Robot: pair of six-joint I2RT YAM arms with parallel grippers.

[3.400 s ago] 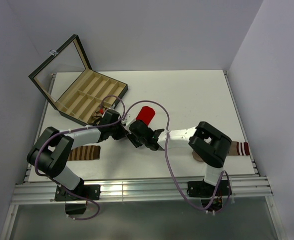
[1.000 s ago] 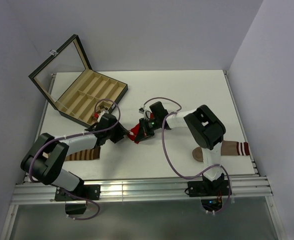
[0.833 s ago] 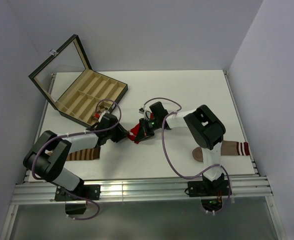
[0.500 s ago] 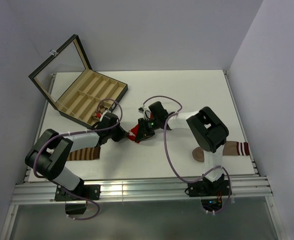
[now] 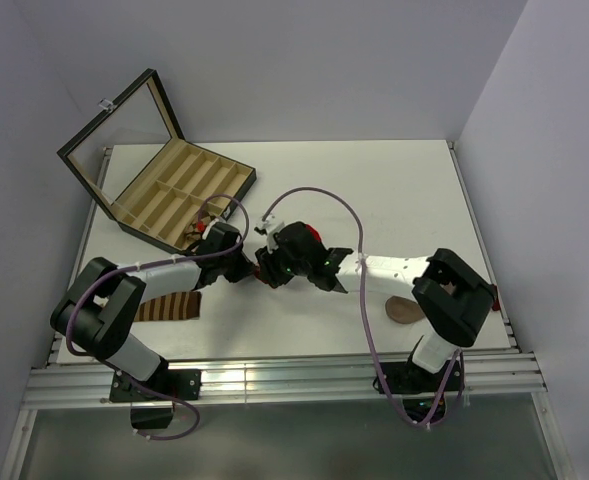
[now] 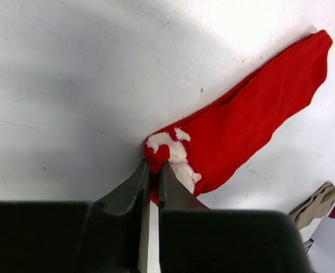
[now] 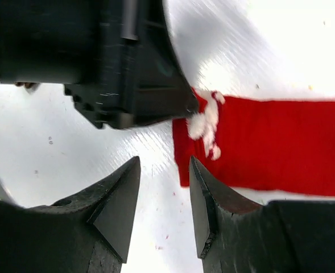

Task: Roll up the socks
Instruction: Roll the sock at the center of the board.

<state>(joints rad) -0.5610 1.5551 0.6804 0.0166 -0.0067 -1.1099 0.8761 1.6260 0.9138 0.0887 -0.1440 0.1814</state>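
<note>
Red sock (image 6: 247, 119): lies flat on the white table (image 5: 374, 190), about mid-table and a little toward the left edge. From overhead it is mostly hidden under the right wrist, with only a small red patch showing.

Left gripper (image 6: 154, 173): jaws pinched almost together on the sock's white cuff end. Red and white cloth is bunched at the tips. The rest of the sock stretches away from the fingers, flat on the surface.

Right gripper (image 7: 164, 170): jaws partly apart with nothing between them. It hangs over bare table just beside the cuff end. In its own view, the black body of the left gripper sits above its fingers (image 7: 119, 199), with its tip on the cuff. The two grippers are close together, nearly touching.

Other items:
- Open divided case (image 5: 179, 185) at the far left corner, tan compartments, glass lid (image 5: 114, 125) tilted back. There is a small white tag on the lid edge, too small to read.
- Brown-and-cream striped sock (image 5: 169, 307) near the left front edge, partly under the left arm.
- Tan-brown sock (image 5: 404, 310) near the right front edge, partly under the right arm.

No legible writing on the arms or the case.
</note>
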